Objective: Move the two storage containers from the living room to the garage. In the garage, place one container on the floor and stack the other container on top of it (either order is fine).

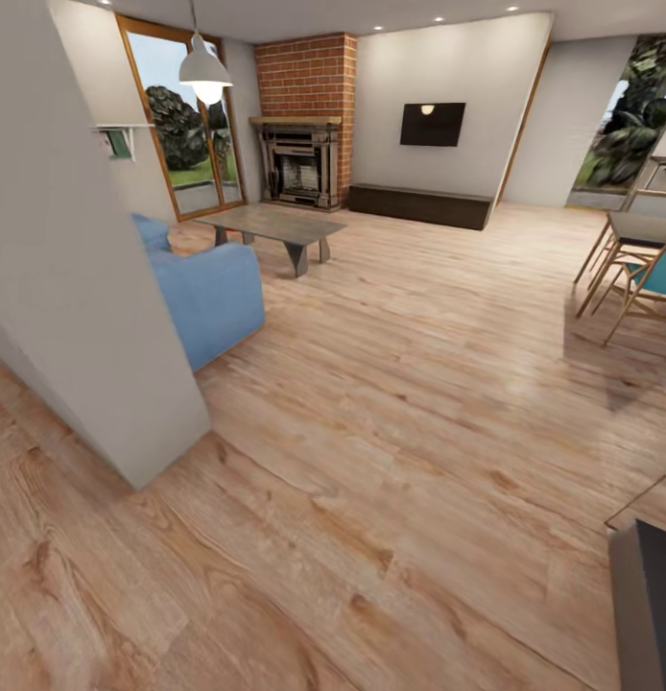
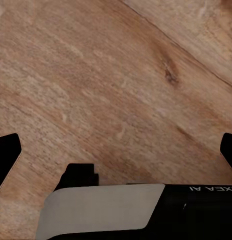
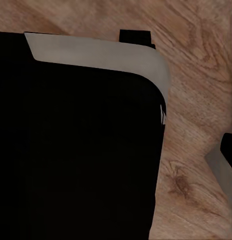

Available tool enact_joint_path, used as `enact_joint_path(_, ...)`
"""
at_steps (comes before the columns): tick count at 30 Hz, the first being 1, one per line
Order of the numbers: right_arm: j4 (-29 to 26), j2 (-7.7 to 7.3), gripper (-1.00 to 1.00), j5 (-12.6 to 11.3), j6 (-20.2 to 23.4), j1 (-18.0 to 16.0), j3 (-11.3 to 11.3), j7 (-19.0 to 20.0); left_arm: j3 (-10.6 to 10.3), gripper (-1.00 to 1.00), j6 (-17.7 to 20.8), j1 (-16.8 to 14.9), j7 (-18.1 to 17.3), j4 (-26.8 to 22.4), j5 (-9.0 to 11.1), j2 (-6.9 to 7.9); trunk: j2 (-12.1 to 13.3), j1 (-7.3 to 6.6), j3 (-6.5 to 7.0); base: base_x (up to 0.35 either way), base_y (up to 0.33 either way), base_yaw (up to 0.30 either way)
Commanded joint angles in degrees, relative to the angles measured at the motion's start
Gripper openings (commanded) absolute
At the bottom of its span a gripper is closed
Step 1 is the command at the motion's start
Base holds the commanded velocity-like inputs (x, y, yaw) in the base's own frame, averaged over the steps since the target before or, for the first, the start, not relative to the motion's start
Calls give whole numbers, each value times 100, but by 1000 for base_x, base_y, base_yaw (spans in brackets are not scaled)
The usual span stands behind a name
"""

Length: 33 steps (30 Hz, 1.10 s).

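1. While the living room is surveyed from the head view, no orange-red container is seen; a transit or search stage is judged, with nothing yet carried.
2. The wood plank floor lies open ahead; a blue sofa sits behind a wall corner, with a low table and brick fireplace beyond.
3. The arms are judged tucked low for travel, since both wrist views face the planks past the robot's dark body.
4. Left jaws: dark fingertips are seen far apart at opposite edges, released, nothing between them.
5. Right jaws: one fingertip is glimpsed; their spread cannot be told.
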Motion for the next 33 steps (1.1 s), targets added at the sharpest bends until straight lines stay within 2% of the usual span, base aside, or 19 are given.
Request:
enact_joint_path(1, 11, -2, 100, -1, -17, -6, 25, 16, -52, 100, -22, -3, 29, 5, 50, 1, -2, 3, -4, 344, 0, 0)
enact_joint_path(14, 15, 34, 100, -5, -17, -6, 29, 16, -52, 100, -23, -3, 29, 5, 51, 1, -2, 3, -4, 344, 0, 0)
enact_joint_path(23, 15, 7, 100, -9, -17, -6, 24, 16, -50, 100, -24, -3, 29, 5, 51, 1, -2, 3, -4, 344, 0, -11)
enact_joint_path(33, 11, 6, 100, 24, -17, -6, 25, 16, -52, 100, -23, -3, 29, 5, 48, 1, -2, 3, -4, 344, 0, -205)
